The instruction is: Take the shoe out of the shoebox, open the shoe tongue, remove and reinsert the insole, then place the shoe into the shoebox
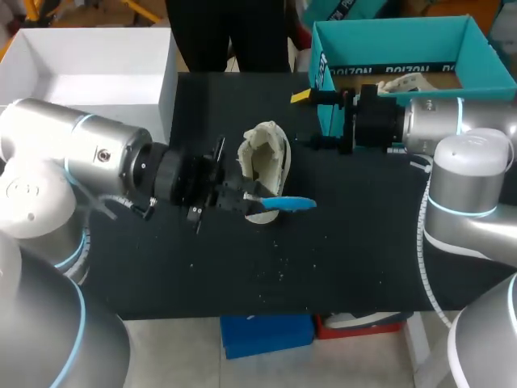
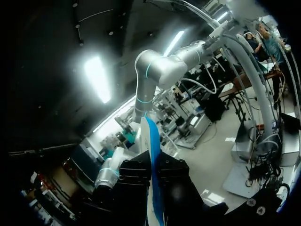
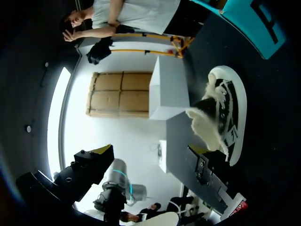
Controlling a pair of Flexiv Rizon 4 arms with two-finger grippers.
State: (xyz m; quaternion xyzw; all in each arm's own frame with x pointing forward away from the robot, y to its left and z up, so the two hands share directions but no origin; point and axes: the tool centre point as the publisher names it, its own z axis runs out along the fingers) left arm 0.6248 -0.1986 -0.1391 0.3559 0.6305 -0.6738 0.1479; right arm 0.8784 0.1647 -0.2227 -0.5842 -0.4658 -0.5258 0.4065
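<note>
Covered ends, cropped edges

In the head view the left gripper (image 1: 252, 199) and the blue insole (image 1: 287, 203) cover the near end of the shoe (image 1: 271, 158). The right arm (image 1: 436, 121) hides the shoebox (image 1: 388, 32) front wall, and a pale thing (image 1: 408, 81) inside is too small to name. In the left wrist view the yellow tips are out of sight and the insole's lower end runs off the edge. In the right wrist view a finger (image 3: 209, 174) of the right gripper (image 3: 149, 151) overlaps one end of the shoe.
</note>
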